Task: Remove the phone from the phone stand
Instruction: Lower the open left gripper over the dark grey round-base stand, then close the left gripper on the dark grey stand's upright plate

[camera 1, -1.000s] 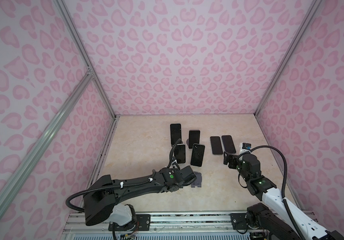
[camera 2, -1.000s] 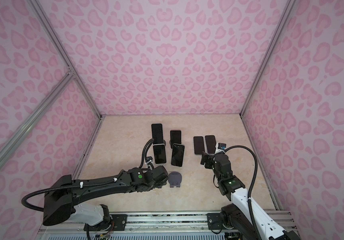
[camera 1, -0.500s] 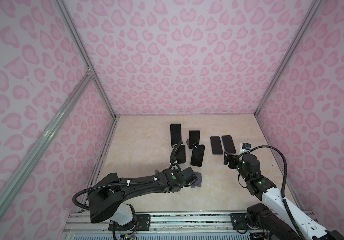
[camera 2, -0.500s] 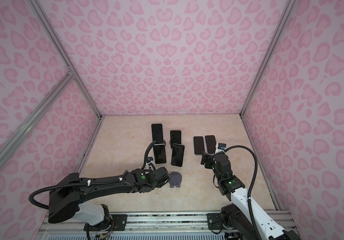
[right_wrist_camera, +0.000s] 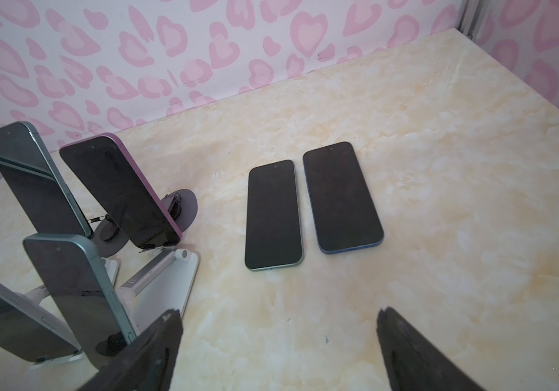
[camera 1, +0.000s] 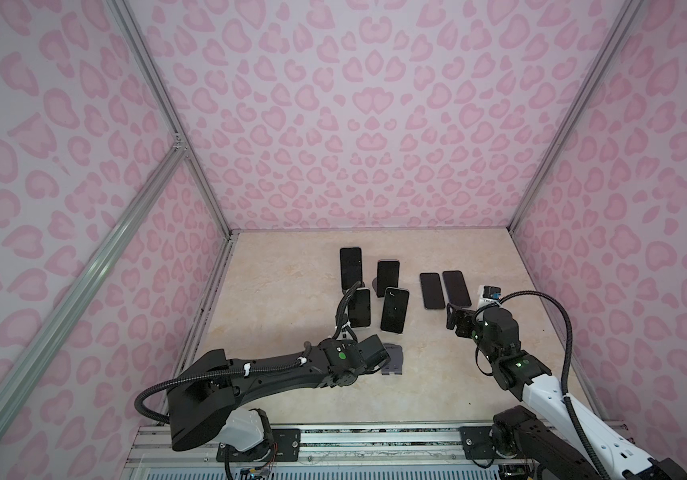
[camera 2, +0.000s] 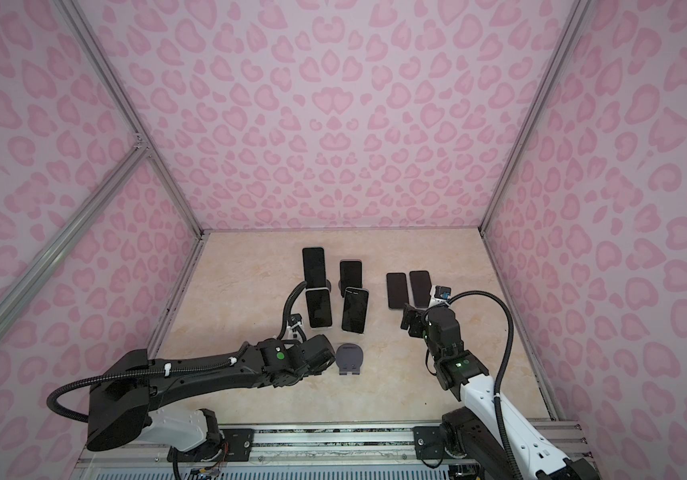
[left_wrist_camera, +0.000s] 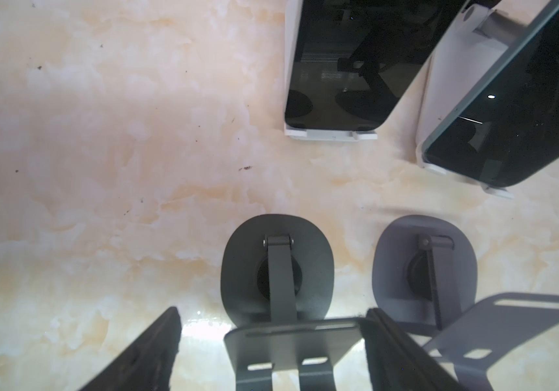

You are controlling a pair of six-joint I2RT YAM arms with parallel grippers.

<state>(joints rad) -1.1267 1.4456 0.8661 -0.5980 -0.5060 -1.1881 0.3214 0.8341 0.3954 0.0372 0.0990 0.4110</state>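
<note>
Several dark-screened phones lean on stands in both top views, among them one [camera 1: 394, 309] on a white stand [left_wrist_camera: 330, 134] and one [camera 2: 318, 307] beside it. My left gripper [left_wrist_camera: 273, 313] is open low over the floor. The slotted plate of an empty dark grey stand [left_wrist_camera: 276, 267] lies between its fingers, and one finger [left_wrist_camera: 393, 342] touches the plate's corner. A second empty, lighter grey stand [left_wrist_camera: 423, 267] stands beside it, also in both top views [camera 1: 391, 357]. My right gripper [right_wrist_camera: 278, 315] is open and empty, hovering to the right of the stands [camera 1: 456, 320].
Two phones lie flat side by side on the marble floor [right_wrist_camera: 273, 215] [right_wrist_camera: 342, 198], just beyond my right gripper. Pink patterned walls close in the floor on three sides. A metal rail [camera 1: 375, 440] runs along the front edge.
My left arm has shifted slightly by the empty stands, and its gripper stays low there. The right arm has not moved.
</note>
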